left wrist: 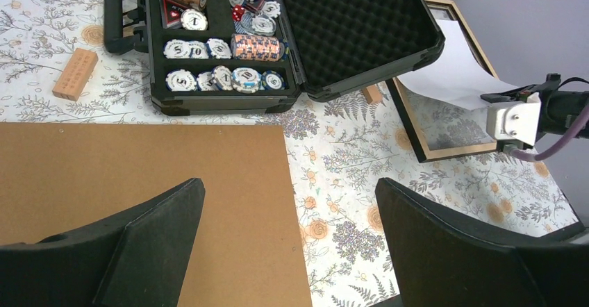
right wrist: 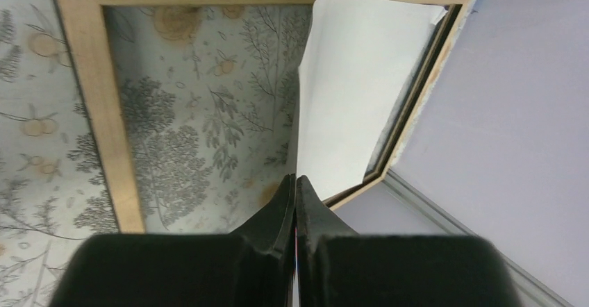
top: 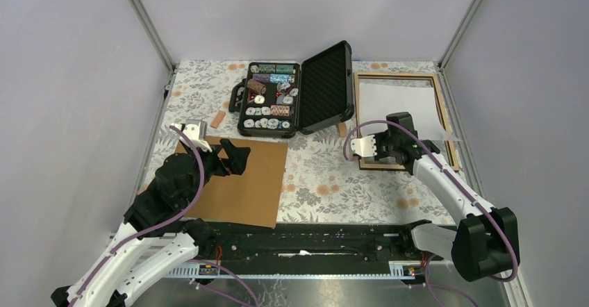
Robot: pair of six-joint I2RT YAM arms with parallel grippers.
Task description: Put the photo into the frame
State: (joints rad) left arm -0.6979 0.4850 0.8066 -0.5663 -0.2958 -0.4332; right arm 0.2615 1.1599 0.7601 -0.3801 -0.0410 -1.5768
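Half done at best: right gripper pinched shut on photo edge (white back up), sheet slanting over frame, not yet flat inside. Left gripper wide, empty, above board. Remaining: seat photo, release.

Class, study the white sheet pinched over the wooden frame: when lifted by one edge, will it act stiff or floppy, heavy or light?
Probably floppy: the photo curves between the frame and the right gripper. Likely light, since a thin pinch at one edge lifts it. It may crease or slip if tugged.
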